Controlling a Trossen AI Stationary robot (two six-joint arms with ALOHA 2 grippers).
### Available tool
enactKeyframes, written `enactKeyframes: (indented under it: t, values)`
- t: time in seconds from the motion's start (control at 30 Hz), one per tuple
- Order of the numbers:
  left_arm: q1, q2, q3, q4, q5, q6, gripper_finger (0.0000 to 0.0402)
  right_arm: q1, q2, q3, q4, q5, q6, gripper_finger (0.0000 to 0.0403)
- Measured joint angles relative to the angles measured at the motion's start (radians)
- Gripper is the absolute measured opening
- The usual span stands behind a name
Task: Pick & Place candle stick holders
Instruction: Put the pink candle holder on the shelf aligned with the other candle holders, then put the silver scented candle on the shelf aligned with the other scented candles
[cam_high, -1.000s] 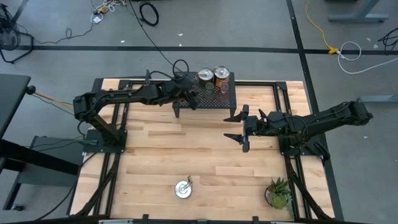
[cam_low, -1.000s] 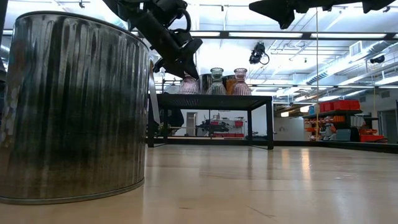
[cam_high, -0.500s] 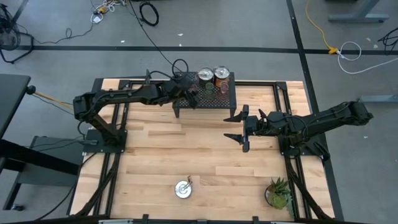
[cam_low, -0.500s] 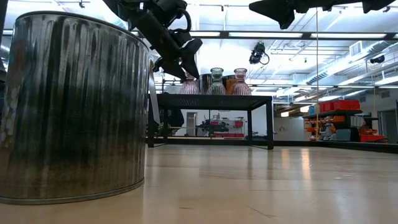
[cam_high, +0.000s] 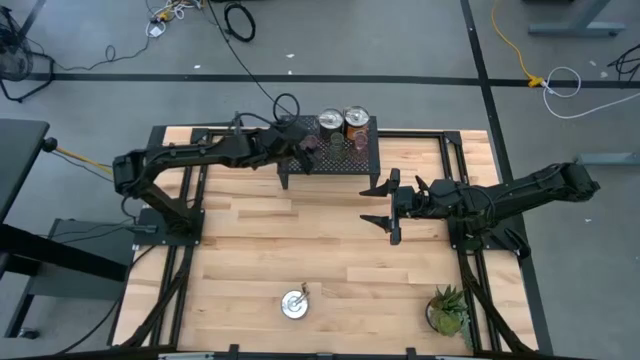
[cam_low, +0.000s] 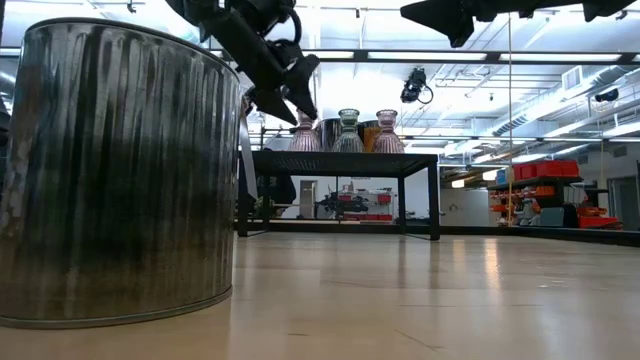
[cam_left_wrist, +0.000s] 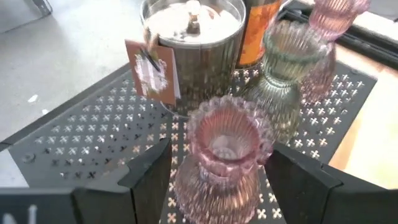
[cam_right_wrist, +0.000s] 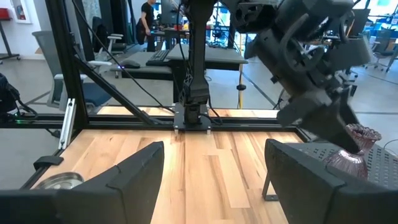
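Five candle stick holders stand on the black mesh rack (cam_high: 365, 160): two silver-topped ones (cam_high: 329, 122), one of them orange-copper bodied (cam_left_wrist: 261, 31), an olive-green cup (cam_left_wrist: 289, 74) and two pink cups. My left gripper (cam_left_wrist: 217, 168) is open over the rack's left part. Its fingers stand on either side of the nearer pink cup (cam_left_wrist: 224, 149), which rests upright on the mesh. A third silver-topped holder (cam_high: 294, 303) stands on the table near the front edge. My right gripper (cam_high: 378, 203) is open and empty above the table, right of centre.
A small spiky green potted plant (cam_high: 447, 310) stands at the front right corner. The silver holder near the front edge fills the low view's left (cam_low: 120, 170). Bare wood lies between the rack and the front edge.
My left gripper has opened wider and has barely moved, still over the rack. The pink cup stays upright on the mesh.
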Motion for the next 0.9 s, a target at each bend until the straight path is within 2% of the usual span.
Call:
enactKeyframes:
  t: [0.17,0.3,0.6,0.67,0.77,0.9]
  values:
    - [-0.003,-0.063,0.0,-0.025,0.017,0.0,0.0254,0.0,0.0,0.0,-0.001,0.0,0.0,0.0279]
    - [-0.012,-0.12,0.0,-0.053,0.083,0.0,0.0254,0.0,0.0,0.0,-0.001,0.0,0.0,0.0279]
    - [-0.053,-0.281,0.0,-0.363,0.37,-0.057,0.0252,0.0,0.0,0.0,-0.006,0.0,0.0,0.0279]
    - [-0.093,-0.31,0.0,-0.42,0.409,-0.078,0.0249,0.0,0.0,0.0,-0.007,0.001,0.0,0.0279]
    - [-0.192,-0.348,0.0,-0.493,0.415,-0.087,0.0245,0.0,0.0,0.0,-0.006,0.001,0.0,0.0279]
    - [-0.372,-0.374,0.0,-0.491,0.316,-0.123,0.0243,0.0,0.0,0.0,-0.007,0.001,0.001,0.0279]
